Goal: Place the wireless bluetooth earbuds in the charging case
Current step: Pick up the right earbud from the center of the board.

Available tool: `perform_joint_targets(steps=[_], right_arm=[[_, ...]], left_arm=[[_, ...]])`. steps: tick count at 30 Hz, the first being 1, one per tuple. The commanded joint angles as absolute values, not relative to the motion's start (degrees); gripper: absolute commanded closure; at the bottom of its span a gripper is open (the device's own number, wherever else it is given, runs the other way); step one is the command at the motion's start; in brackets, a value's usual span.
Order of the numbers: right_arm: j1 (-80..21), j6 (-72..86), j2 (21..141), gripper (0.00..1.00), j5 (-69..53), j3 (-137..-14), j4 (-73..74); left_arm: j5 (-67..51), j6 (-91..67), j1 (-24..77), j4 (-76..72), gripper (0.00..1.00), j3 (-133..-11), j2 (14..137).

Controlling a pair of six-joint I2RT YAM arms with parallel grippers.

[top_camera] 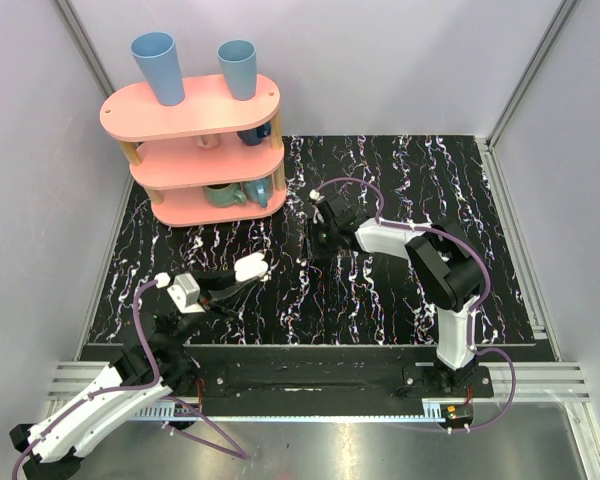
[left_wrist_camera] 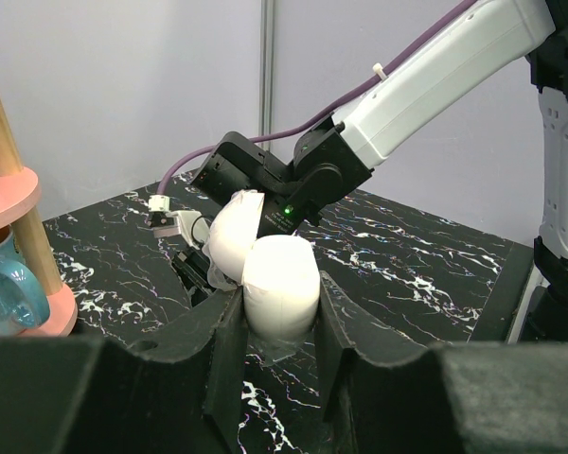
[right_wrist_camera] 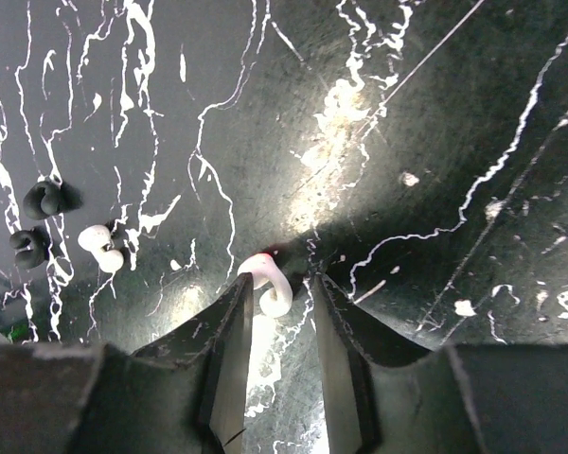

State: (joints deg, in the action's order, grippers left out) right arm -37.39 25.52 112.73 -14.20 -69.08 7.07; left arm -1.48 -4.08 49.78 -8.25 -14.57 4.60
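Note:
The charging case (left_wrist_camera: 280, 284) is white and glossy, with its lid (left_wrist_camera: 232, 236) tipped open to the left. My left gripper (left_wrist_camera: 280, 326) is shut on the case's body and holds it above the table; from above, the case (top_camera: 252, 266) shows left of centre. My right gripper (right_wrist_camera: 282, 288) points down at the black marbled table, open. One white earbud (right_wrist_camera: 270, 284) lies between its fingertips, touching the left finger (right_wrist_camera: 235, 312), with a gap to the right one. A second earbud (right_wrist_camera: 101, 248) lies on the table to the left.
A pink three-tier shelf (top_camera: 195, 115) with blue cups and mugs stands at the back left. Two small black curled pieces (right_wrist_camera: 43, 199) lie near the second earbud. The right arm (left_wrist_camera: 426, 85) reaches across just behind the held case.

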Motion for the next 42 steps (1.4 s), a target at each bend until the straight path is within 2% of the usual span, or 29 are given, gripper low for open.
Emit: perform_joint_targets(steps=[1, 11, 15, 17, 21, 32, 42], right_arm=[[-38.06, 24.17, 114.43, 0.64, -14.50, -69.17, 7.03], [-38.23, 23.64, 113.99, 0.76, -16.17, -69.26, 6.42], [-38.23, 23.64, 113.56, 0.86, -17.84, -68.73, 5.80], [-38.14, 23.55, 113.29, 0.94, -18.45, -68.64, 5.54], [-38.23, 22.77, 111.71, 1.00, -20.04, -68.29, 5.45], [-38.23, 13.63, 93.44, 1.00, -21.01, -62.77, 3.69], [-41.65, -2.89, 72.52, 1.00, -12.58, -54.94, 0.53]], left_arm=[[-1.14, -4.22, 49.92, -10.55, 1.00, -16.00, 4.75], [-1.14, -4.39, 49.92, -10.46, 1.00, -16.00, 4.75], [-1.14, -4.39, 49.92, -10.28, 1.00, -16.08, 4.75], [-1.06, -4.39, 49.92, -10.37, 1.00, -16.08, 4.75], [-1.23, -4.48, 49.92, -10.28, 1.00, -16.08, 4.83], [-1.14, -4.31, 49.92, -10.02, 1.00, -16.35, 4.57], [-1.93, -4.75, 49.92, -9.49, 1.00, -16.87, 4.92]])
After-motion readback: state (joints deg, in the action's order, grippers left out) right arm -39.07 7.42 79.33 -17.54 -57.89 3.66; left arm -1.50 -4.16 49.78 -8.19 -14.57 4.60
